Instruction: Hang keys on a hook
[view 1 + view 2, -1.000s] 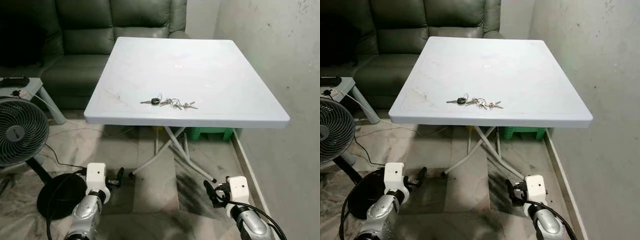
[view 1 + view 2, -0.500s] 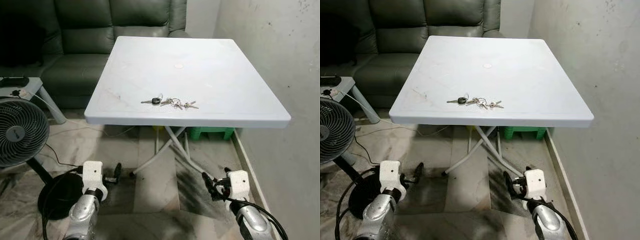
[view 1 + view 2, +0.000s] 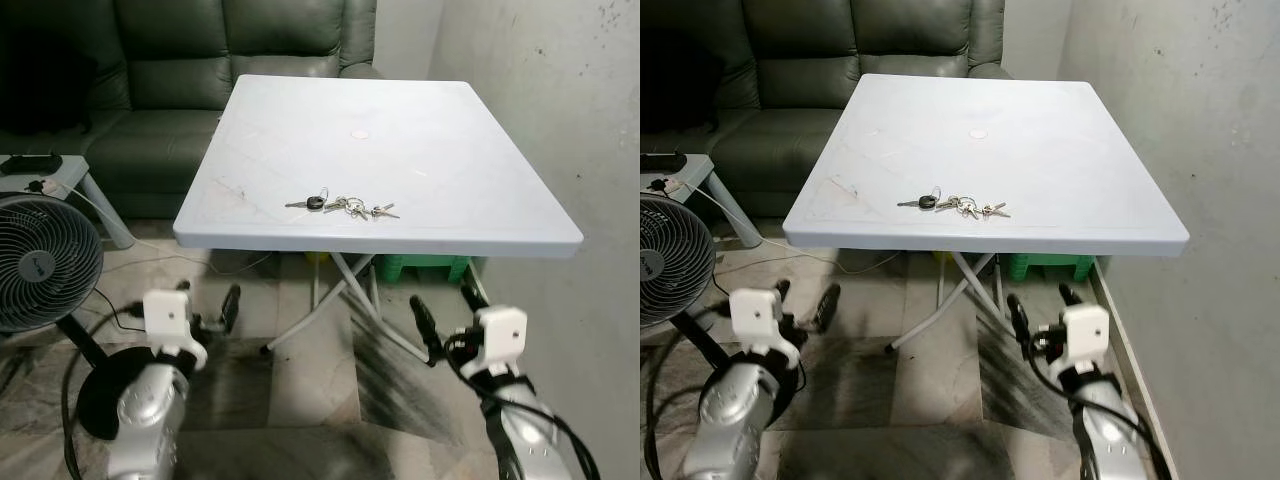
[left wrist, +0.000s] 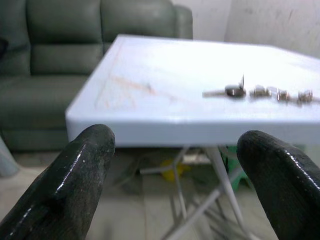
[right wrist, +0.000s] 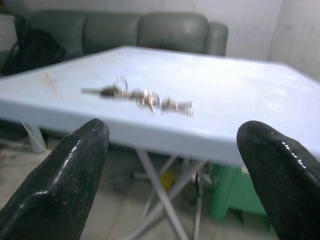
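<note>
Both arms raised vs a second ago, fingers now angled up toward table (image 3: 250, 232) edge. Right gripper (image 3: 445, 312) spread wide, empty; left gripper (image 3: 207, 300) likewise apart, nothing held. Keys (image 3: 343, 206) lie flat on tabletop, ahead of both grippers, nearer right one, well apart from either. No hook visible yet. Judgement: reach phase starting, pickup not begun; right arm likeliest to take keys.

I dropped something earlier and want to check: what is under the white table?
Under the white table: its crossed folding legs, a green plastic stool near the wall, a yellow object and tiled floor. The tabletop hides whatever lies farther back.
</note>
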You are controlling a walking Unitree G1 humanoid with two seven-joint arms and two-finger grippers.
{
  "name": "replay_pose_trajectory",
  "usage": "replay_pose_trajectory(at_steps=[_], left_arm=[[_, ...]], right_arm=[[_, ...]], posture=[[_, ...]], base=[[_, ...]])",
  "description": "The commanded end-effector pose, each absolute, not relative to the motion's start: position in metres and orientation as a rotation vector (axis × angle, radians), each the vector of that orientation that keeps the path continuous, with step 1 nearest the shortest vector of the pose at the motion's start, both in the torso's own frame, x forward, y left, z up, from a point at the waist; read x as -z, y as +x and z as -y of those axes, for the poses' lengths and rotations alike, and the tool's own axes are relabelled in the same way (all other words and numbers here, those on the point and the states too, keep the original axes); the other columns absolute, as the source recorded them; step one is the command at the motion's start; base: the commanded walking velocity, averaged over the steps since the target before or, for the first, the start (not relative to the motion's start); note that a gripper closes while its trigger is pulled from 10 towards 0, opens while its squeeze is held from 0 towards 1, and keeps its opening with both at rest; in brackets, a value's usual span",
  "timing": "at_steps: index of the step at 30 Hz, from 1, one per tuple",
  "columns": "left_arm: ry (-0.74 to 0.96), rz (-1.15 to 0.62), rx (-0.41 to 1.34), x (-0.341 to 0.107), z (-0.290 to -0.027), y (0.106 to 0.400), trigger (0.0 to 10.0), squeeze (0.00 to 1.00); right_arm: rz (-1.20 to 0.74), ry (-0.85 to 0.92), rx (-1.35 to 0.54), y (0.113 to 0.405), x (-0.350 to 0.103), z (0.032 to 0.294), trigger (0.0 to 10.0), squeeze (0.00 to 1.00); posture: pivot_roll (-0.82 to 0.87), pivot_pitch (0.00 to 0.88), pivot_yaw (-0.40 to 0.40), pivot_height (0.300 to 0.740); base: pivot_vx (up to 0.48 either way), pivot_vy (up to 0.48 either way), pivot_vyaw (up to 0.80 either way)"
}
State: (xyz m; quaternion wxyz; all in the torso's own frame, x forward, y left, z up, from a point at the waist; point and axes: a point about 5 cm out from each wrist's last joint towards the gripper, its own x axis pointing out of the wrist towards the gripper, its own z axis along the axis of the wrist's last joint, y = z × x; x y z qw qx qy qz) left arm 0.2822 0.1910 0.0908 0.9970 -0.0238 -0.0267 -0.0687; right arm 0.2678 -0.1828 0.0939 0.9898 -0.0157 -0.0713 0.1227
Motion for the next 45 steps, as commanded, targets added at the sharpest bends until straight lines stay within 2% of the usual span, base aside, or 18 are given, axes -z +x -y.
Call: replay_pose_trajectory(at_steps=[1, 10, 34, 45], left_arm=[[-0.046, 0.060, 0.133, -0.097, -0.195, 0.284, 10.0, 0.00], [-0.056, 0.058, 0.136, -0.108, -0.192, 0.286, 10.0, 0.00], [-0.052, 0.053, 0.151, -0.114, -0.182, 0.288, 10.0, 0.00], [-0.058, 0.023, 0.140, -0.109, -0.180, 0.286, 10.0, 0.00]], right_arm=[[0.157, -0.029, -0.230, 0.271, -0.103, 0.186, 10.0, 0.00], [0.114, -0.044, -0.254, 0.268, -0.103, 0.180, 10.0, 0.00], [0.094, -0.055, -0.255, 0.271, -0.107, 0.182, 10.0, 0.00], [0.087, -0.061, -0.273, 0.271, -0.107, 0.181, 10.0, 0.00]], posture=[[-0.01, 0.000, 0.002, 0.740], [0.00, 0.000, -0.006, 0.740], [0.00, 0.000, -0.001, 0.740], [0.01, 0.000, -0.002, 0.740]], base=[[0.000, 0.000, 0.00], [0.274, 0.000, 0.00], [0.334, 0.000, 0.00], [0.000, 0.061, 0.00]])
